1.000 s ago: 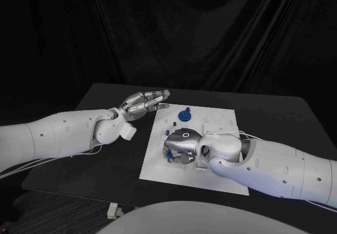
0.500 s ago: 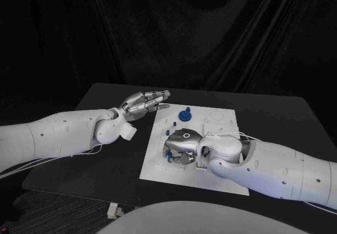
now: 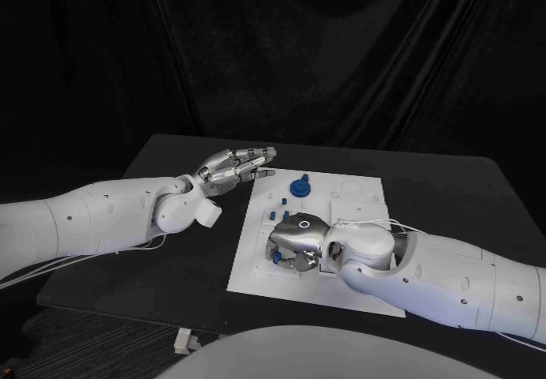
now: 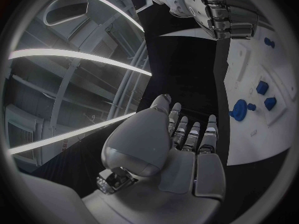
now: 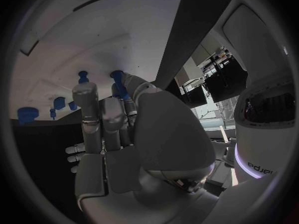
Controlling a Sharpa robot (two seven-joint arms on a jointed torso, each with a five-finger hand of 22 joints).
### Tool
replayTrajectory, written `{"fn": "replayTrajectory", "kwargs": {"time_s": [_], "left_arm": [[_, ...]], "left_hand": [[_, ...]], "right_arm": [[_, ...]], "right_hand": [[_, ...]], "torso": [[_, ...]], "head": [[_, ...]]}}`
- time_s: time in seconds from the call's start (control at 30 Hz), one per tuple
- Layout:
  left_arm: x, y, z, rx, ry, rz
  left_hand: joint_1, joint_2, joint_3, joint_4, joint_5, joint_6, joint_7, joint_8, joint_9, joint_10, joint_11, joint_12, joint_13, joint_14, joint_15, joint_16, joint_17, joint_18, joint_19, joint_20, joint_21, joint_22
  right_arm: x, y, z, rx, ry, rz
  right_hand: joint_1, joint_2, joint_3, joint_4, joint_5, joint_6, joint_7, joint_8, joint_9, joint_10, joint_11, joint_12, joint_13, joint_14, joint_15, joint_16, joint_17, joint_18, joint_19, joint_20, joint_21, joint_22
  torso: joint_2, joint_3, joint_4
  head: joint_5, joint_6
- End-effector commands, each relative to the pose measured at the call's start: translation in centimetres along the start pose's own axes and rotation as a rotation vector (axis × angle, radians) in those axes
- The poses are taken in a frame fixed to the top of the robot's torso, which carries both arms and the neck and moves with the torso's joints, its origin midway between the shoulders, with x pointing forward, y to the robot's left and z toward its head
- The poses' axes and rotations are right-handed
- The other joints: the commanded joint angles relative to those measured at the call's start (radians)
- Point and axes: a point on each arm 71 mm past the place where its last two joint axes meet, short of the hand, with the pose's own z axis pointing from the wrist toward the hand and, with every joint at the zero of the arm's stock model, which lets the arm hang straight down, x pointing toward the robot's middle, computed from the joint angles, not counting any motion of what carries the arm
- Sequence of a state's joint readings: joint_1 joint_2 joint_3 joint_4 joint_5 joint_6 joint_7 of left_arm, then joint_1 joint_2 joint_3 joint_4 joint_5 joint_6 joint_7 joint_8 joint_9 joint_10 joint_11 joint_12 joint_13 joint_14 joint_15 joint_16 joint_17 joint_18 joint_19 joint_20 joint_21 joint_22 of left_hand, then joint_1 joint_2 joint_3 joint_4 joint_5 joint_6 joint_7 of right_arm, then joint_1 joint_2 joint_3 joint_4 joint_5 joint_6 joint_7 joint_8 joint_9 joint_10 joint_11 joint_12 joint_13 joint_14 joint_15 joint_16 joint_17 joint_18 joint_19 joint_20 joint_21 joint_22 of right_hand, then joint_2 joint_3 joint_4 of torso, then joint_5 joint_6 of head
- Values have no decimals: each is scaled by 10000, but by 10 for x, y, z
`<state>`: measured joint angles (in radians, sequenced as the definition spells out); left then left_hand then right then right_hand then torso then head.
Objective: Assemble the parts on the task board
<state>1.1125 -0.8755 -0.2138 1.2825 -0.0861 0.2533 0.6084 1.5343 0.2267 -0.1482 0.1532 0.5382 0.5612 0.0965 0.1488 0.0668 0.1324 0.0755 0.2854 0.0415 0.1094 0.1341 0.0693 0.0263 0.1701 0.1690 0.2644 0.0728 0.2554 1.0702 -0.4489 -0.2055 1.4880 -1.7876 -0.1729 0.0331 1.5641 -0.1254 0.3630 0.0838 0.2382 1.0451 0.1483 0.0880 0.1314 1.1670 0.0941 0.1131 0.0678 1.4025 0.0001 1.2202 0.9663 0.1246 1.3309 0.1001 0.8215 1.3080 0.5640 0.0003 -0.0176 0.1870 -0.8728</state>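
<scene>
Head view, left hand [image 3: 236, 166] held above the table [image 3: 170, 237] just left of the board [image 3: 353, 294], fingers extended, nothing grasped, blue parts [image 3: 299, 187] seen on the board's far half, right hand [image 3: 298, 241] lowered onto the board's middle, its grasp cannot be told.

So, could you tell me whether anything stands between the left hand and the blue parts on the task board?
Nothing visible does. The left hand hovers open beside the task board, off its far left edge, with bare white board between it and the nearest blue part. The right hand works farther down the board.
</scene>
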Motion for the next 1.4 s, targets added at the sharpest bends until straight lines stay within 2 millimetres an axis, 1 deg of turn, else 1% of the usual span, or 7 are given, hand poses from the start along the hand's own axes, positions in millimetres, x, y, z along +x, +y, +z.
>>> {"fn": "replayTrajectory", "kwargs": {"time_s": [0.03, 0.43, 0.73, 0.8, 0.93, 1.17, 1.4], "left_arm": [[1, 0, 0, 61, 101, -145], [2, 2, 1, -6, 139, -174], [2, 2, 1, -37, 137, -178], [2, 2, 1, -40, 132, -175], [1, 2, 0, -42, 114, -171], [-1, 1, -3, -39, 39, -143], [-3, 1, -5, -40, -37, -104]], "left_hand": [[39, 7, 68, 3, 62, 20, 27, 57, -9, 7, 49, 17, 12, -18, 34, 51, 1, 121, 13, 37, 12, -11], [43, 23, 87, 2, 64, 25, 29, 60, -9, 7, 51, 16, 12, -9, 38, 58, 4, 122, 14, 38, 12, -15], [45, 38, 105, 3, 66, 18, 32, 59, -11, 5, 53, 11, 12, -7, 46, 60, 4, 121, 16, 40, 13, -19], [45, 38, 105, 3, 66, 18, 32, 59, -11, 5, 53, 11, 12, -7, 46, 60, 4, 121, 16, 40, 13, -19], [45, 38, 105, 3, 66, 18, 32, 59, -11, 5, 53, 11, 12, -7, 46, 60, 4, 121, 16, 40, 13, -19], [45, 46, 120, 4, 64, 14, 36, 58, -12, 6, 57, 14, 12, -2, 52, 64, 5, 121, 23, 42, 15, -15], [46, 48, 126, 4, 64, 30, 37, 63, -10, 13, 58, 28, 14, 1, 55, 66, 6, 122, 27, 43, 17, -12]], "right_arm": [[4, 0, -1, 191, 246, -36], [5, -3, -2, 404, 404, -34], [4, -5, -4, 350, 145, -32], [3, -5, -7, 286, -40, -29], [-5, -7, -15, 131, -694, -77], [-46, -25, -49, 376, -2326, 434], [-106, -58, -104, 1611, -3605, 1818]], "right_hand": [[5, -20, 78, -6, 38, 70, -13, 42, 14, 162, -107, 53, 32, -63, 11, -25, -23, 45, -87, 13, 32, 932], [-315, -308, 114, 4, -72, -1304, 265, -245, -326, -1519, 324, -514, -59, -440, 376, -358, -500, 123, -536, 215, -766, 734], [-312, -176, -1438, 215, -646, -5749, -655, -405, -836, -5019, 667, -306, -7, -1262, 388, -881, -1353, 385, -1377, 393, -2379, 382], [388, -551, -2208, 1632, -802, -6504, -866, -441, -877, -5650, 732, -2, 19, -1526, 440, -1015, -1656, 428, -1565, 481, -2946, 269], [571, -863, -2526, 2124, -931, -7057, -1005, -508, -930, -5859, 722, 228, 25, -1593, 456, -1030, -1749, 456, -1584, 474, -3127, 248], [131, -535, -2395, 2105, -940, -6365, -784, -370, -839, -5475, 669, 819, 126, -1485, 440, -813, -1533, 431, -1464, 470, -3029, 308], [-305, 444, -2254, 1598, -734, -2819, 153, 509, -452, -2806, 93, 4381, 1516, -1346, 305, -500, -1330, 427, -1198, 378, -2815, 431]], "torso": [[-4, 3, 2], [-5, 2, -4], [1, 1, 2], [1, 1, 1], [-2, 0, 0], [-3, 1, 0], [-9, 5, 1]], "head": [[2, 2], [14, 2], [-6, 2], [-20, 2], [-30, 2], [-136, 2], [-332, 2]]}}
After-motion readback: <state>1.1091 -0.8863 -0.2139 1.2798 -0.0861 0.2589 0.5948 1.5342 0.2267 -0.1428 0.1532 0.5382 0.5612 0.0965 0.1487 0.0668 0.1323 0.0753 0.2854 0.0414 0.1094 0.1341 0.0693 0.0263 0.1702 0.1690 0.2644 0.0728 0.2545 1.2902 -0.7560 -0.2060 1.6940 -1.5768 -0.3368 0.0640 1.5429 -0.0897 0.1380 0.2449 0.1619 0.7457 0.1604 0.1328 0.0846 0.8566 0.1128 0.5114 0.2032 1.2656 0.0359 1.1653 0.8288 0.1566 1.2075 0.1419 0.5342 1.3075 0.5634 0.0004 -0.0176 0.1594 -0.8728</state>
